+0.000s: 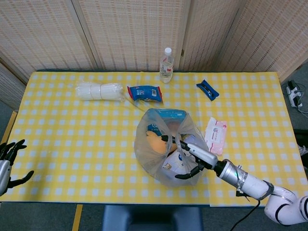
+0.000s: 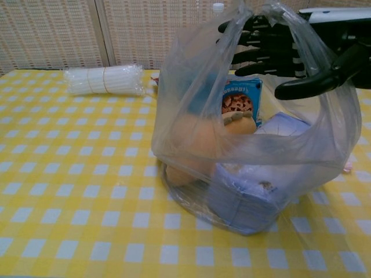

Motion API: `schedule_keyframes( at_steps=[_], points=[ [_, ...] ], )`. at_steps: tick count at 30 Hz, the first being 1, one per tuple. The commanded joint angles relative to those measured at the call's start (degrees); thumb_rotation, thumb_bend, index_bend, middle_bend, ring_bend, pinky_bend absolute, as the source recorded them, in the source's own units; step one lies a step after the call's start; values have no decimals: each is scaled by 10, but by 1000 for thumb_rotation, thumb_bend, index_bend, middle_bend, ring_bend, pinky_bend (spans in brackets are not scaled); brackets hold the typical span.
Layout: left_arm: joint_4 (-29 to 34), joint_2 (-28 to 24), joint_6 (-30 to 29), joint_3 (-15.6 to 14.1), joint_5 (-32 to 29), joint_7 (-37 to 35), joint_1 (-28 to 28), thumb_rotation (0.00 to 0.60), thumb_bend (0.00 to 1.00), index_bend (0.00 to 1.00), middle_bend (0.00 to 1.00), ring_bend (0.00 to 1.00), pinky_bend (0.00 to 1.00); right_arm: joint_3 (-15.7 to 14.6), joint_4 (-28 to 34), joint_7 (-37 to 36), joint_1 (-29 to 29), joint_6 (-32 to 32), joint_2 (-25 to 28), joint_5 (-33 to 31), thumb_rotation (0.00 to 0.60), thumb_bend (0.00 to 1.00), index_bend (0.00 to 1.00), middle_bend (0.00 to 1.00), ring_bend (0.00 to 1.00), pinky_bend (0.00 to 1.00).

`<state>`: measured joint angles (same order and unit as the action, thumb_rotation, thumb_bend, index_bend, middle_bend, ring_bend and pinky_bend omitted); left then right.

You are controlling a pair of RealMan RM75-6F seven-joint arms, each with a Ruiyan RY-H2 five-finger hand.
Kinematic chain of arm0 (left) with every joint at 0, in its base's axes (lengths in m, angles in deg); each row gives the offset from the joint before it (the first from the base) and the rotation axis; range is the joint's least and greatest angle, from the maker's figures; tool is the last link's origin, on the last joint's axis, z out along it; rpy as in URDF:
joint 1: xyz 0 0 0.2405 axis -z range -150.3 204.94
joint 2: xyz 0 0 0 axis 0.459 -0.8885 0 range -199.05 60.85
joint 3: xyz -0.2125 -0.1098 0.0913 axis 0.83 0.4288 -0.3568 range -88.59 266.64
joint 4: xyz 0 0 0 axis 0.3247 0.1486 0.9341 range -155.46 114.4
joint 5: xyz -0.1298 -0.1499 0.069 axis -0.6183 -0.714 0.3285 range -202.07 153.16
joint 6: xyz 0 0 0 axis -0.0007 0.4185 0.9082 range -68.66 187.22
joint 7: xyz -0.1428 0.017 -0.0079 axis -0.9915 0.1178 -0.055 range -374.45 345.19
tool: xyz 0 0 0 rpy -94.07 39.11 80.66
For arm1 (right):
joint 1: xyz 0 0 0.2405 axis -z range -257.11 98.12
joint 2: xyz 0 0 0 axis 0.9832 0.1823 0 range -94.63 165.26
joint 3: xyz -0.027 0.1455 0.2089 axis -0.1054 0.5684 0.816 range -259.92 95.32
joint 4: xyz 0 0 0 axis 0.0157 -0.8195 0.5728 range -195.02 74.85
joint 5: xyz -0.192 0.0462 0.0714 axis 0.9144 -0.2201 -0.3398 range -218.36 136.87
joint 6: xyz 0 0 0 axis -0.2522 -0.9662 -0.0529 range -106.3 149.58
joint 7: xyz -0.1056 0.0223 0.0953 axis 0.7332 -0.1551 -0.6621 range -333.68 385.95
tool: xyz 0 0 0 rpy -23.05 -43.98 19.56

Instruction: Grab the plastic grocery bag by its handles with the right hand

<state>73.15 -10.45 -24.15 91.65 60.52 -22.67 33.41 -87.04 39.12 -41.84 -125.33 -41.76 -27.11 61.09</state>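
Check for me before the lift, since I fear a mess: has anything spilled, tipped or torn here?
Nothing stands out. The plastic bag stands upright, its contents inside, and the right robot hand reaches into its mouth, fingers spread.

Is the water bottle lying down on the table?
No, the water bottle stands upright at the far edge of the table, behind the plastic grocery bag.
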Motion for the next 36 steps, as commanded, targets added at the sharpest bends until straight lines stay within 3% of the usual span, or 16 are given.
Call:
schedule_keyframes(
  at_steps=[1, 14, 25, 30, 36],
  points=[
    [0, -1, -2, 0, 1, -2, -1, 600, 267, 85, 251, 120, 0, 7, 1, -1, -7, 5, -8, -3, 600, 237, 0, 21, 38, 0],
    [0, -5, -7, 0, 4, -13, -4, 600, 267, 84, 251, 120, 0, 36, -19, -20, -36, 13, -62, -11, 600, 232, 0, 22, 39, 0],
    [-2, -9, -8, -1, 7, -25, -5, 600, 267, 79, 251, 121, 0, 65, -34, 3, -39, -21, -99, -18, 600, 233, 0, 21, 33, 0],
    [0, -10, -9, -1, 8, -26, -6, 600, 267, 77, 251, 121, 0, 76, -59, -13, -46, -29, -129, -24, 600, 231, 0, 21, 93, 0],
    [1, -12, -11, -1, 8, -28, -8, 600, 267, 75, 252, 121, 0, 88, -87, -35, -58, -37, -155, -22, 600, 228, 0, 21, 92, 0]
  ],
)
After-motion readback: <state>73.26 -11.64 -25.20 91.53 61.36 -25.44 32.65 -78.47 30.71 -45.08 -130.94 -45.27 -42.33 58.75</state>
